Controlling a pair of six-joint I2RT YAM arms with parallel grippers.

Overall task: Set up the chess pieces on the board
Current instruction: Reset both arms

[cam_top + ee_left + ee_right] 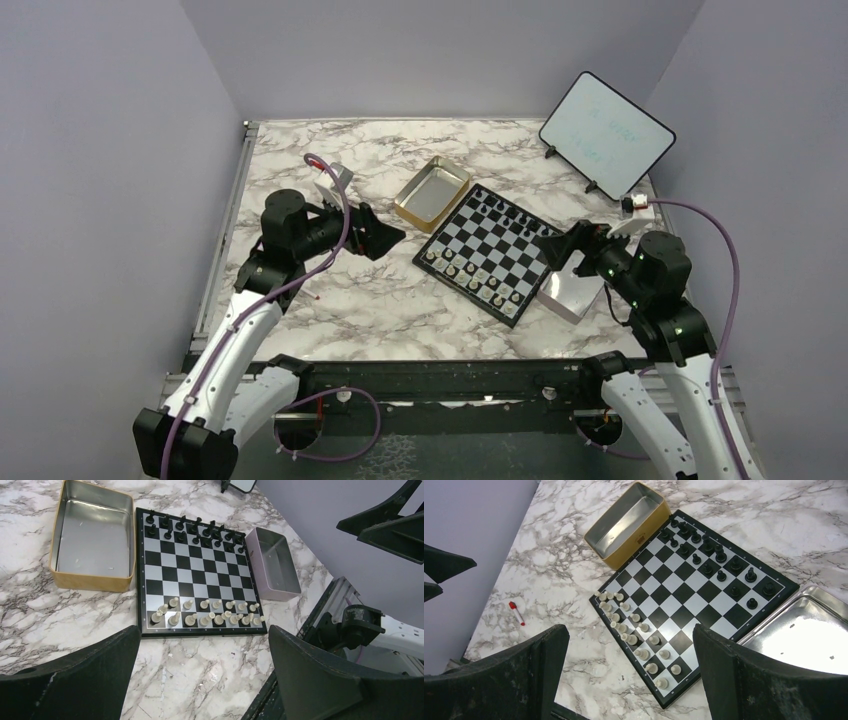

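Two double rows on the small black-and-white checkered chessboard, tiny black chess pieces along its 1 o'clock edge and pale chess pieces along 7 o'clock, apparently a finished setup, hence the left gripper at 9 o'clock and right gripper at 3 o'clock spread wide, grasping nothing.

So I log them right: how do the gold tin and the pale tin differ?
The gold tin has yellow-gold outer walls, the pale tin lilac ones. In the left wrist view the gold tin lies left of the board, the pale tin right of it. Both sit open and empty.
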